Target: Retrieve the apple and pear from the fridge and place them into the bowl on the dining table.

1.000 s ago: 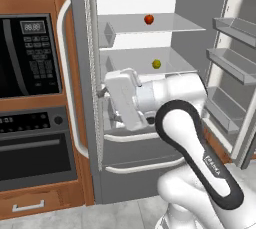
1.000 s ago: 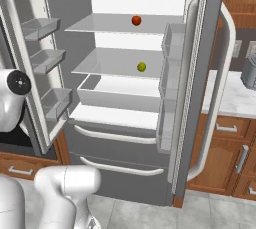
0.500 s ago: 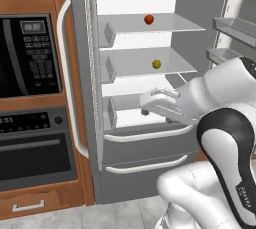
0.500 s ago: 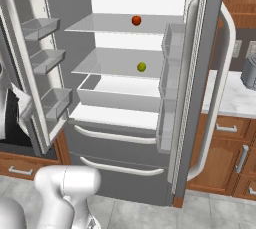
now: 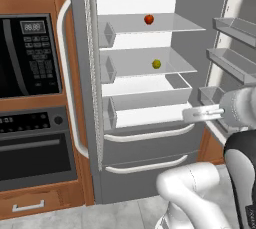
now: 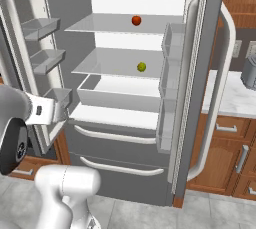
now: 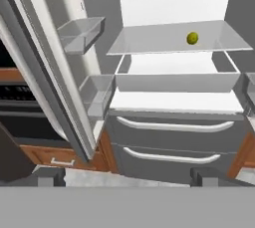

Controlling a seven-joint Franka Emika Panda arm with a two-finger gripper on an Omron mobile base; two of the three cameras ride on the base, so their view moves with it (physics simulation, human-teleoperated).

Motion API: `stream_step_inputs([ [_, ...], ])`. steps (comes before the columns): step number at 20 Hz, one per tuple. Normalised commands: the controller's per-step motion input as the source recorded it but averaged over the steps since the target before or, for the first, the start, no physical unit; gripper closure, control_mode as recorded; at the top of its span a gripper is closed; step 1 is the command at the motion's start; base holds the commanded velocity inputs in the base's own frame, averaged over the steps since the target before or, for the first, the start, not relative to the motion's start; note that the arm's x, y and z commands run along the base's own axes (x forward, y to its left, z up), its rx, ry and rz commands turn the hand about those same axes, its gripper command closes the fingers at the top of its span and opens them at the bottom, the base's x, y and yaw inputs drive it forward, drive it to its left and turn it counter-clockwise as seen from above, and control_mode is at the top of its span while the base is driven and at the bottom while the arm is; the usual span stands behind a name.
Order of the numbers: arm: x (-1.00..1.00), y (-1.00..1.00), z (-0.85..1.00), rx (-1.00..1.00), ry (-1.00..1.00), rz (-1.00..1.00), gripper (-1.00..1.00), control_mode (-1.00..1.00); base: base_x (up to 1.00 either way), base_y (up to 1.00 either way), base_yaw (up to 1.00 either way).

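Standing with both doors swung wide, the fridge (image 5: 145,123) is shown with white shelves and two lower drawers. Apple (image 5: 148,19): red, set on the top glass shelf, toward the back. Pear (image 5: 156,64): yellow-green, set on the shelf below, well apart from the apple and slightly to its right. Both fruits are untouched. Gripper (image 5: 189,114): held outside the fridge, in front of the open compartment at the height of the lowest shelf; jaws are spread to full width, and nothing is held between them. Oven (image 5: 30,138): black, built into wooden cabinets beside the fridge's left door. Microwave (image 5: 27,55): mounted above the oven.
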Motion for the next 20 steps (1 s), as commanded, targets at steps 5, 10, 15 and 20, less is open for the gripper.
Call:
stream_step_inputs([
  [5, -0.32, -0.57, 0.22, 0.02, 0.00, -0.12, -1.00, -1.00, 0.00, 0.00, 0.00],
  [10, -0.03, 0.00, 0.17, 0.00, 0.00, -0.25, -1.00, -1.00, 0.00, 0.00, 0.00],
  [15, 0.00, 0.00, 0.00, 0.00, -0.02, -0.04, -1.00, -1.00, 0.00, 0.00, 0.00],
  [20, -0.01, 0.00, 0.00, 0.01, -0.01, -0.02, -1.00, -1.00, 0.00, 0.00, 0.00],
])
